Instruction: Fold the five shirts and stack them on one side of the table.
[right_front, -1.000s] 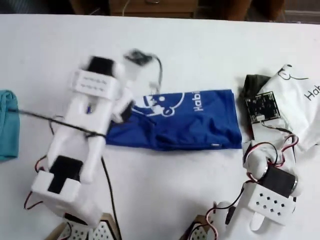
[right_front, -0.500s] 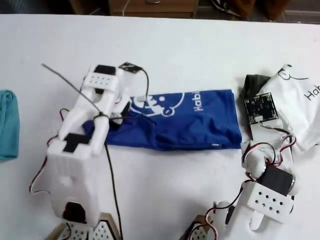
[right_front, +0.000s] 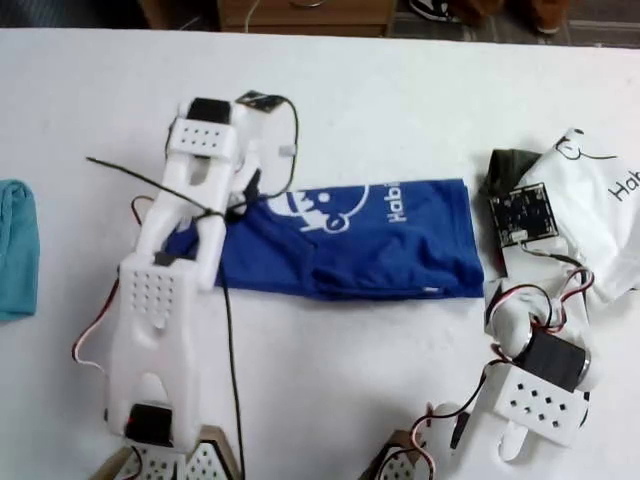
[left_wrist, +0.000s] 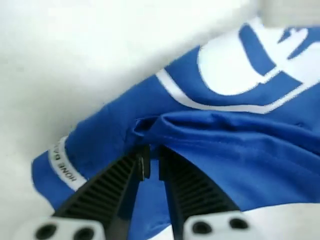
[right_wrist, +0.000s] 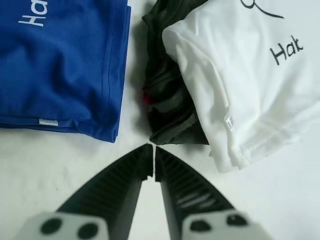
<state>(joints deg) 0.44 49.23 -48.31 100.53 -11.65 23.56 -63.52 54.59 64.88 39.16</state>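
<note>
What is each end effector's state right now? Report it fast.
Left end effector: closed, pinching a fold of the blue shirt.
Right end effector: closed, holding nothing.

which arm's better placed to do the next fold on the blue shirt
Left. The left gripper is shut on a bunched edge of the blue shirt. The right gripper sits shut over bare table, short of the dark shirt and white shirt.

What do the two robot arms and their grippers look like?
Both the left arm and the right arm are white plastic shells with plates of small holes, black motor blocks, and thin red, white and black wires; a black cable runs along the left one. The left gripper and right gripper are black, ribbed and tapering, on white bases.
</note>
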